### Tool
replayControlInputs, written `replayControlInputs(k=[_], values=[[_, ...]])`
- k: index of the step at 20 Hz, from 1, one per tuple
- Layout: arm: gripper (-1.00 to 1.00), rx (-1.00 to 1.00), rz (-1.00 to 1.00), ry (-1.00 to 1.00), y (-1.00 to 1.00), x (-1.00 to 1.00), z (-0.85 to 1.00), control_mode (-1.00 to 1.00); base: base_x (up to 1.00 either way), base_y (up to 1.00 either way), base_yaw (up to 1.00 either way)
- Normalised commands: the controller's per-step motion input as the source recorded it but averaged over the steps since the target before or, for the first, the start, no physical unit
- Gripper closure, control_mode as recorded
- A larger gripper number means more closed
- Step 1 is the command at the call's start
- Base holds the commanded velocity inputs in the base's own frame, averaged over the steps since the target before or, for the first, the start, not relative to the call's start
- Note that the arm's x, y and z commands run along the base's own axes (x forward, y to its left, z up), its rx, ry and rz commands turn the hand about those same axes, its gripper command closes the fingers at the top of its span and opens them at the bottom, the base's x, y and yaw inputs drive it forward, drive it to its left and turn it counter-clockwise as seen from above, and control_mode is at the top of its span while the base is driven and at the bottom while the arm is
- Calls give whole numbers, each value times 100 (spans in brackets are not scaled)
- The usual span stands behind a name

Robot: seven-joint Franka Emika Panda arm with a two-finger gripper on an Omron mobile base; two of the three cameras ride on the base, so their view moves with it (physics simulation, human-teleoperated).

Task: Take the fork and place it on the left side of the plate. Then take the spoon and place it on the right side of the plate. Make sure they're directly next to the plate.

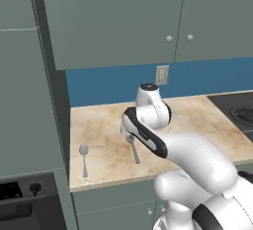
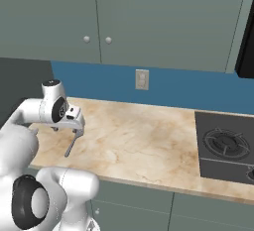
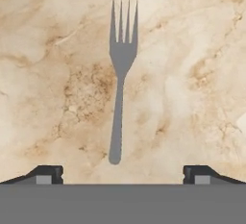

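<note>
The fork [image 3: 120, 74] lies flat on the marbled beige table [image 3: 192, 50], alone in the middle of the hand view. Its tines point to the top of that frame and its thin handle runs straight down toward the bottom edge. The two dark fingertips [image 3: 48, 174] stand at the lower left and lower right corners, far apart, with the handle's end between them and a little above. So the jaws are spread wide and pinch nothing; the fork is untouched.

In the left base view the gripper [image 1: 129, 134] hangs low over the table [image 1: 99, 125], just left of frame centre, at the end of the white arm [image 1: 192, 155] that rises from the lower right. The fork [image 1: 134, 152] shows just below the hand, its handle slanting down to the right near the table's front edge. The spoon [image 1: 84, 159] lies well apart from it in the lower left of the frame, bowl toward the wall, handle toward the front edge.

In the right base view the gripper [image 2: 75, 126] sits at the left of the frame, over the table's [image 2: 139, 141] left end, and the fork's [image 2: 71, 146] handle slants out below it toward the lower left.

A blue backsplash [image 2: 173, 88] with a pale wall socket [image 2: 142, 79] runs behind the table, under grey-green cupboards [image 2: 149, 22]. A dark hob [image 2: 225, 145] is set into the table at the right of that frame.
</note>
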Motion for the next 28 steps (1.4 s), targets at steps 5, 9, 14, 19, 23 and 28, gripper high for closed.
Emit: replayControlInputs(k=[5,9,14,19,23,28], values=[[-100,-3,-2,1,0,35,-50,-100,0,0,0],[-100,-2,-4,3,1,35,-46,-100,0,0,0],[-100,-2,-3,1,8,35,-44,-100,0,0,0],[-100,-2,-3,0,13,22,-37,-100,0,0,0],[-100,0,-2,0,1,1,-31,-100,0,0,0],[-100,0,0,0,0,0,-28,-100,0,0,0]])
